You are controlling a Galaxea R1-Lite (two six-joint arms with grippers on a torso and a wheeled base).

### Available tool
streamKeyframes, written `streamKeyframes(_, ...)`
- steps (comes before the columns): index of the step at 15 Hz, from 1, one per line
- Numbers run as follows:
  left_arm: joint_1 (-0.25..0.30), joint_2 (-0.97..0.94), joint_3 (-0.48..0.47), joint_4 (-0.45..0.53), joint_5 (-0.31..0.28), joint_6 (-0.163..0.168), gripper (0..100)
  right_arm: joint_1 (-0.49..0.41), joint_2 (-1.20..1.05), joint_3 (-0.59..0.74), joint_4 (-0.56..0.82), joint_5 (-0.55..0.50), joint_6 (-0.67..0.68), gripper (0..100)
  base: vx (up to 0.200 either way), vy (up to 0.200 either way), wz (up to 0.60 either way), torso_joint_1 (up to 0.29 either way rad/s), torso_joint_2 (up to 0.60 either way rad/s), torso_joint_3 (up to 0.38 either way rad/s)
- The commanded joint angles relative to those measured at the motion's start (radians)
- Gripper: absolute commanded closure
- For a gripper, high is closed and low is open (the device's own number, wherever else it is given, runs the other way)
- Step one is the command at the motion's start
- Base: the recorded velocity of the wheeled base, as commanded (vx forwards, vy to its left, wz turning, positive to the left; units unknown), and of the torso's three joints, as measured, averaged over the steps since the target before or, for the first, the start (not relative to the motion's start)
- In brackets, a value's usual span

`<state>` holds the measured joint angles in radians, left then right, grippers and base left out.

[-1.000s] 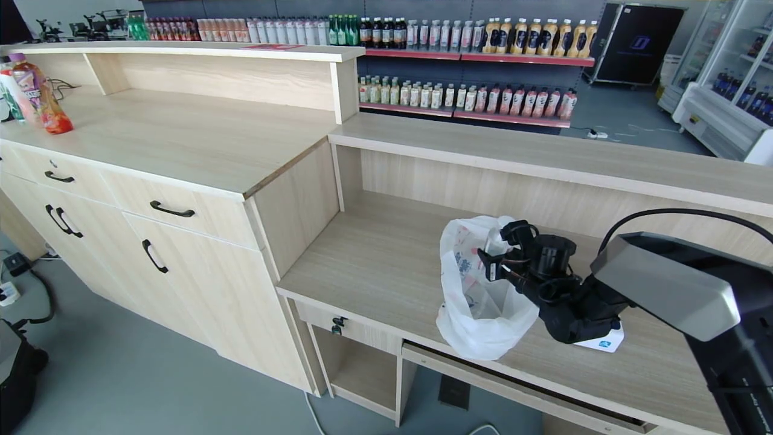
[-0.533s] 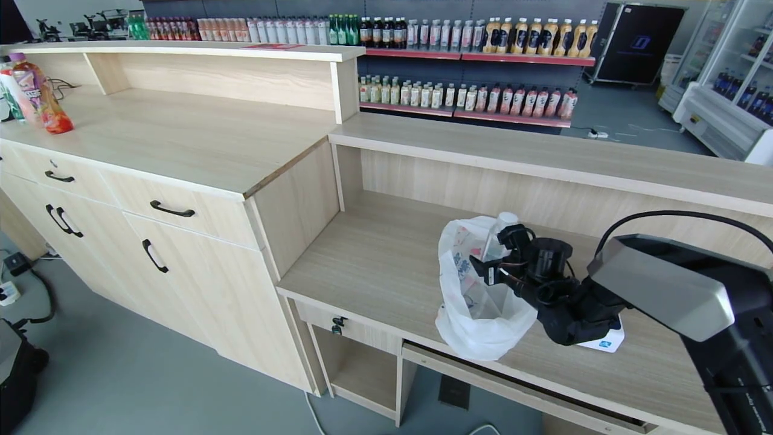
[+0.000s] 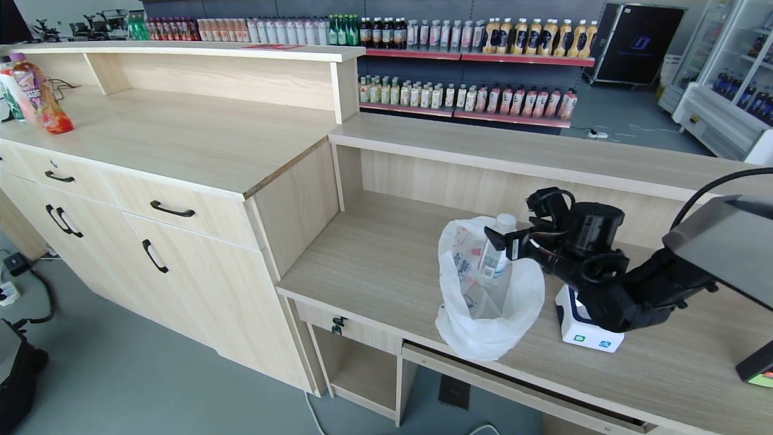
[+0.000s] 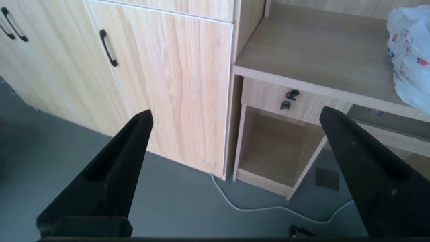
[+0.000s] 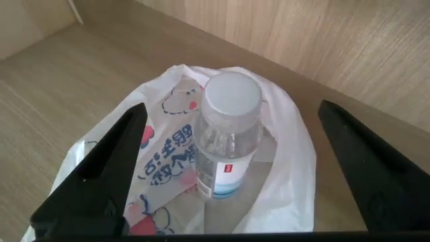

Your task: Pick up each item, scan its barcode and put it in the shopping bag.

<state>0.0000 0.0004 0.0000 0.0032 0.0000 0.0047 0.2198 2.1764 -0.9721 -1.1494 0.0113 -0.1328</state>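
Bottle upright in shopping bag, right gripper beside

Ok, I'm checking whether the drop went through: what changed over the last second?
The right gripper rose and drew back from the shopping bag, jaws open, leaving the water bottle standing inside it. The white box it had partly hidden now shows. The bag and the bottles on the raised counter kept their places.

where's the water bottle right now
In the head view the water bottle stands cap-up inside the shopping bag on the lower counter, on the robot's right, with the white box just right of the bag.
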Motion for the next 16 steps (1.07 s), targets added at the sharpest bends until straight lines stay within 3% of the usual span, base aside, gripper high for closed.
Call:
streamKeyframes(1, 0.000, 0.000, 0.000, 0.000, 0.000, 0.000, 0, 0.000, -0.280, 0.190, 0.007, -0.017, -0.005, 0, 0.000, 0.000, 0.00, 0.000, 0.00, 0.000)
streamKeyframes(4, 0.000, 0.000, 0.000, 0.000, 0.000, 0.000, 0, -0.102, -0.334, 0.201, 0.109, -0.174, -0.163, 0, 0.000, 0.000, -0.40, 0.000, 0.00, 0.000)
streamKeyframes(5, 0.000, 0.000, 0.000, 0.000, 0.000, 0.000, 0, -0.125, -0.354, 0.213, 0.168, -0.226, -0.162, 0, 0.000, 0.000, -0.60, -0.007, 0.00, 0.002)
streamKeyframes(7, 0.000, 0.000, 0.000, 0.000, 0.000, 0.000, 0, -0.209, -0.388, 0.211, 0.344, -0.533, -0.134, 0, 0.000, 0.000, -0.60, 0.005, 0.00, 0.007)
streamKeyframes(9, 0.000, 0.000, 0.000, 0.000, 0.000, 0.000, 0, -0.289, -0.380, 0.196, 0.559, -0.797, 0.009, 0, 0.000, 0.000, -0.60, 0.005, 0.00, 0.000)
streamKeyframes(12, 0.000, 0.000, 0.000, 0.000, 0.000, 0.000, 0, -0.366, -0.250, 0.167, 0.631, -0.794, 0.202, 0, 0.000, 0.000, -0.20, 0.001, 0.00, -0.001)
streamKeyframes(16, 0.000, 0.000, 0.000, 0.000, 0.000, 0.000, 0, -0.393, -0.026, 0.095, 0.399, -0.619, 0.277, 0, 0.000, 0.000, 0.00, 0.000, 0.00, 0.000)
